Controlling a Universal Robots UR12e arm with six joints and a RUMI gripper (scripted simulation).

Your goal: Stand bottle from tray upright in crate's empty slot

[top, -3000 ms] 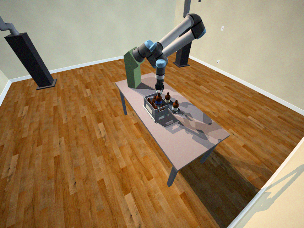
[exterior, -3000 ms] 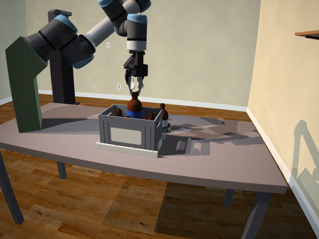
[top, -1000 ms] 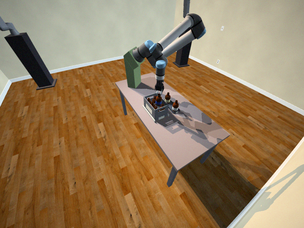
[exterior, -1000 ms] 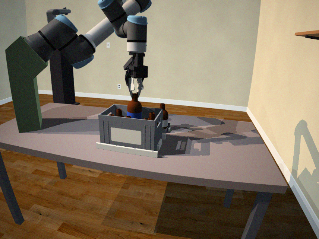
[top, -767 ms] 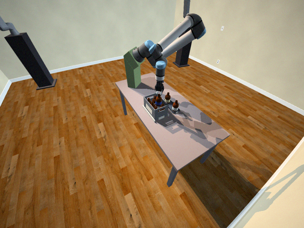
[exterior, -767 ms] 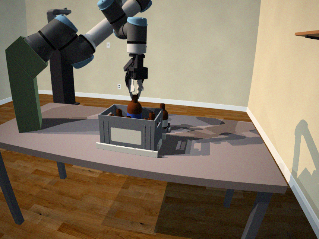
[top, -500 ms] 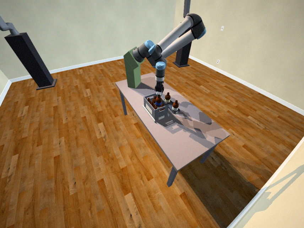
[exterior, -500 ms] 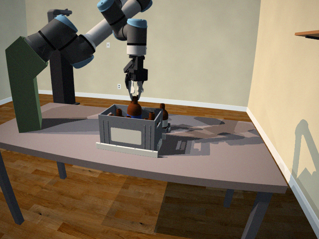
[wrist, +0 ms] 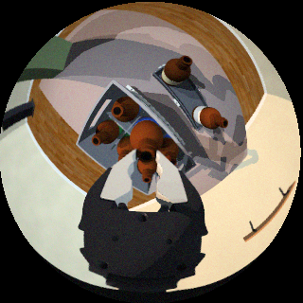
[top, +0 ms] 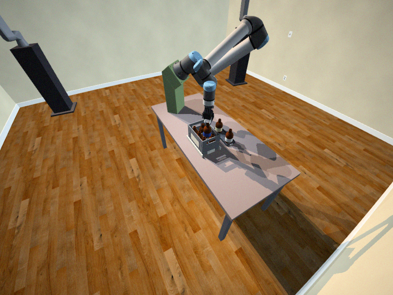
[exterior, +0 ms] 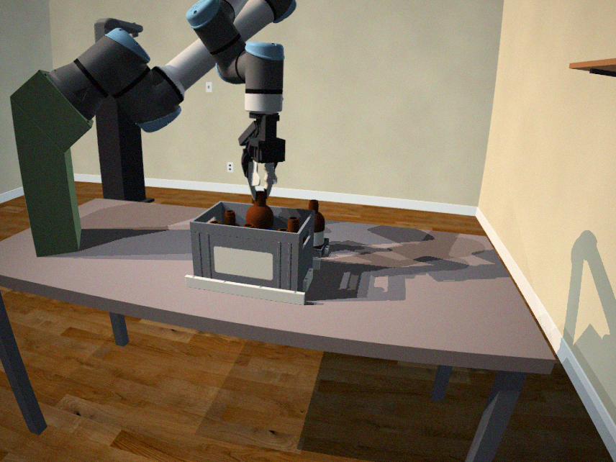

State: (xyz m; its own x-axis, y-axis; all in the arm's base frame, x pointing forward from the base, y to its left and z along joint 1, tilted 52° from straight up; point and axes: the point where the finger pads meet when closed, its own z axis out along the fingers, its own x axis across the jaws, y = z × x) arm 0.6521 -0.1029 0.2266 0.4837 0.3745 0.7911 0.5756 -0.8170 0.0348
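Observation:
My gripper (exterior: pixel 260 191) is shut on the neck of a brown bottle with a blue label (exterior: pixel 259 214) and holds it upright inside the grey crate (exterior: pixel 251 246), sunk to its shoulders among the other bottles. The held bottle (top: pixel 207 130) stands higher than the crate's other bottles (top: pixel 198 130). In the wrist view the fingers clamp the bottle's neck (wrist: pixel 145 142) over the crate (wrist: pixel 128 137). The tray (wrist: pixel 189 97) lies beside the crate with two brown white-labelled bottles (wrist: pixel 176 70) (wrist: pixel 208 116) standing in it. They also show in the top view (top: pixel 218 125) (top: pixel 228 135).
The green robot pedestal (exterior: pixel 44 164) stands at the table's left end. A white strip (exterior: pixel 245 289) lies along the crate's front base. The table edge (exterior: pixel 278 342) runs close in front. Dark columns (top: pixel 41 77) stand on the floor away from the table.

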